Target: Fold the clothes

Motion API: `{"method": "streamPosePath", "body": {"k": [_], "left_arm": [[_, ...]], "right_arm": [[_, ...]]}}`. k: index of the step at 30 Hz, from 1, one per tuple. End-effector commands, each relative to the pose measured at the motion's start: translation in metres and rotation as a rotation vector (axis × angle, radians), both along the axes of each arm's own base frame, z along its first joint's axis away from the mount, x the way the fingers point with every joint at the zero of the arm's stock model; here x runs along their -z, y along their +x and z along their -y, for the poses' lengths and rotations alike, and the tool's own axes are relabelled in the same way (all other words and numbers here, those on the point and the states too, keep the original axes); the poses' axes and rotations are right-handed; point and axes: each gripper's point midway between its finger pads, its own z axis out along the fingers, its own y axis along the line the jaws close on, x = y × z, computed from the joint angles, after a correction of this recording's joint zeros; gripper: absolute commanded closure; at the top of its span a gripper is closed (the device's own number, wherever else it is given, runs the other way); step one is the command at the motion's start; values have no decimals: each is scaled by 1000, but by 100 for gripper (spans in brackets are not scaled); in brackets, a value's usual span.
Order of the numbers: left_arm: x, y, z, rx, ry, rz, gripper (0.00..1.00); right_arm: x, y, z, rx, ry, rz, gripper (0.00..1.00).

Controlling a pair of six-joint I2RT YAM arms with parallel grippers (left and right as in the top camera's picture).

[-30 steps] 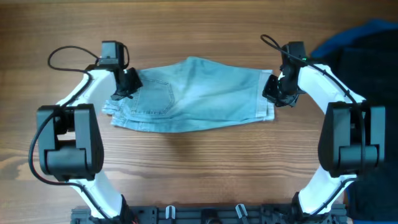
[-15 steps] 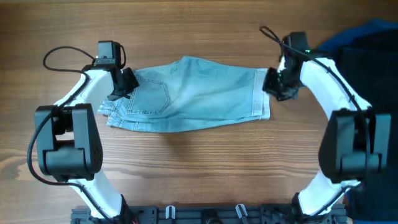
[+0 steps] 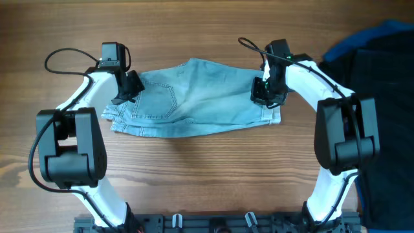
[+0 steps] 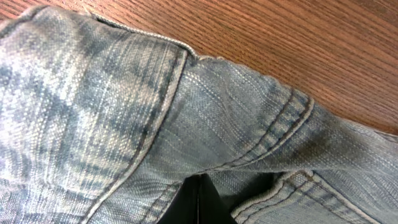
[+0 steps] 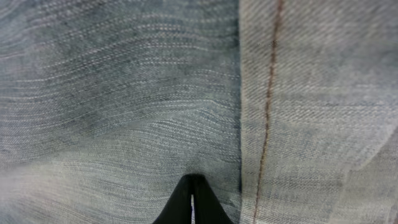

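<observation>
The clothes in play are pale blue denim shorts [image 3: 200, 97], lying flat across the middle of the table, with a stitched pocket near their left end. My left gripper [image 3: 123, 97] is shut, its tips resting on the shorts' left end by the seams [image 4: 280, 124]. In the left wrist view the left gripper [image 4: 199, 182] shows closed black fingers against denim [image 4: 93, 93]. My right gripper [image 3: 264, 96] is shut and sits over the shorts' right part, just inside the hem. In the right wrist view the right gripper [image 5: 191, 182] points at denim [image 5: 124, 93] beside a stitched hem [image 5: 268, 93].
A heap of black fabric [image 3: 388, 103] with bright-blue fabric [image 3: 372, 35] lies at the right edge of the table, close to my right arm. A rail [image 3: 213, 223] runs along the near edge between the arm bases.
My right gripper has moved left from the shorts' right edge to over the fabric. The shorts shifted slightly left and back early on. The left arm has barely moved.
</observation>
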Motion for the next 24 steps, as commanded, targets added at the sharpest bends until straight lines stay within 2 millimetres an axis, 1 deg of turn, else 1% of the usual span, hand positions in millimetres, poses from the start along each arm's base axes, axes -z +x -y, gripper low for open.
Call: {"method": "streamPosePath", "body": {"k": [1,3,6,8,10,15,20,21,22,24], "left_arm": [[26,-18,-28,-70,101,-86,96],[24,-19,-37,-109,143,-85,96],[24,-19,-41,-118,147,-84,96],[24,-20,-47,-136,146,-85,96],[23,-22,-57,-160,166,-89,96],[23,-27,-73,-225,182,-99,96],[23,-30,-77,-244,190,-106,96],[23,-30,-77,-243,191,-108,96],[23,-32,-79,-245,202,-114,96],[22,-35,-79,-244,205,-125,96]], "right_arm": [[35,-22,33,46,-168,-112,96],[35,-25,39,48,-198,-119,96],[35,-27,49,91,-254,-131,95],[35,-28,53,98,-274,-131,96],[35,-29,57,104,-299,-134,96],[33,-30,70,143,-376,-130,96],[33,-31,77,155,-399,-136,96],[32,-32,81,184,-413,-141,96],[31,-34,91,234,-450,-146,96],[29,-33,99,259,-461,-149,96]]}}
